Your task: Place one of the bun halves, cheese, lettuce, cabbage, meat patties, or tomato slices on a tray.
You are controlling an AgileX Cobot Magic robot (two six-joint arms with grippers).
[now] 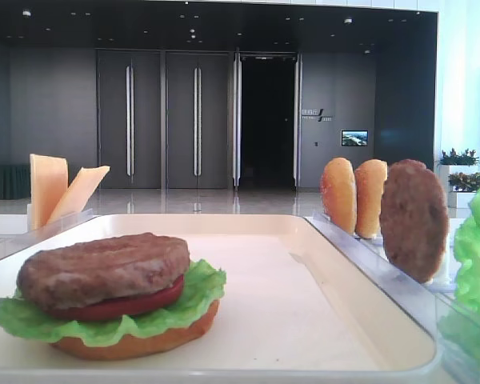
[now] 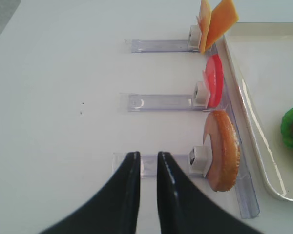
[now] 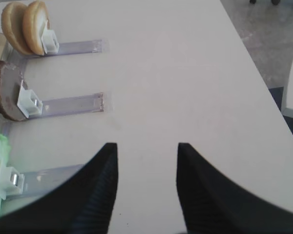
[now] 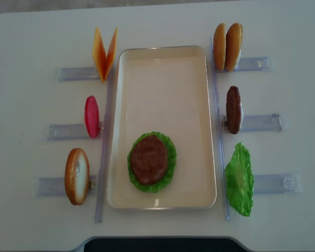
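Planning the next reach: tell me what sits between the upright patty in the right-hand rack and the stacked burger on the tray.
Only bare tray floor, its right rim and the rack's clear plastic rail separate the upright patty from the stacked burger; the overhead view shows it.

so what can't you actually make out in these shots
- Right gripper: in the right wrist view the bottom edge cuts off everything behind the fingers.
- Tomato slice in the stack on the tray: the low exterior view shows only its rim, under the meat patty; from overhead, that patty and the lettuce hide it and the bun.
- Stack in the left wrist view: cut off by the right edge.
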